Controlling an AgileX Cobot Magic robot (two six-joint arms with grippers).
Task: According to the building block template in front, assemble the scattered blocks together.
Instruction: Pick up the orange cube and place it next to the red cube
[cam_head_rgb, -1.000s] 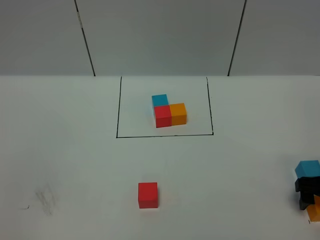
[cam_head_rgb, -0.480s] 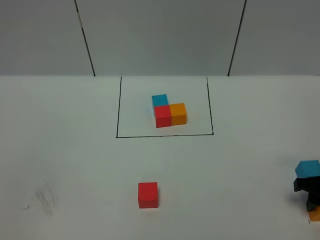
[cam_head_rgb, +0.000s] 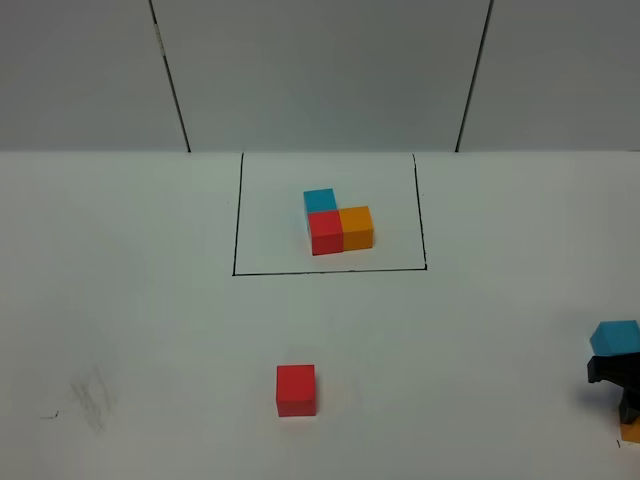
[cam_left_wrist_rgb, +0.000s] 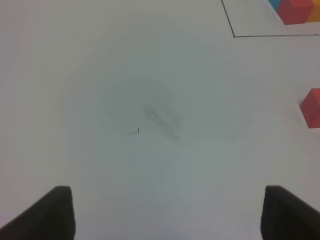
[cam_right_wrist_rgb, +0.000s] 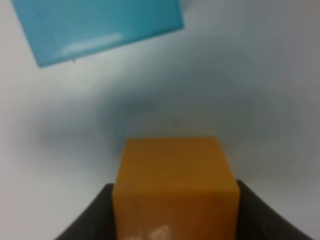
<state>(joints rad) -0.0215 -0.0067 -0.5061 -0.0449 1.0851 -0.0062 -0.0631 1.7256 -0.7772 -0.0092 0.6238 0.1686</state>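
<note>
The building block template (cam_head_rgb: 338, 225), a joined light blue, red and orange trio, sits inside a thin black outline (cam_head_rgb: 236, 215) at the back centre. Of the scattered blocks, the red block (cam_head_rgb: 296, 389) lies alone front centre; it also shows at the edge of the left wrist view as red block (cam_left_wrist_rgb: 312, 107). The light blue block (cam_head_rgb: 614, 337) rests at the far right. Just in front of it my right gripper (cam_head_rgb: 625, 388) is shut on the orange block (cam_right_wrist_rgb: 174, 182), dark fingers (cam_right_wrist_rgb: 92, 222) against both its sides. My left gripper (cam_left_wrist_rgb: 170, 215) stands open over bare table.
A faint grey smudge (cam_head_rgb: 90, 400) marks the white table at the front left. The template's corner (cam_left_wrist_rgb: 297, 10) shows in the left wrist view. Two dark seams (cam_head_rgb: 170, 75) run down the grey back wall.
My right gripper's fingers have closed in on the orange block, hiding more of that block. The left gripper and the other blocks have not moved.
</note>
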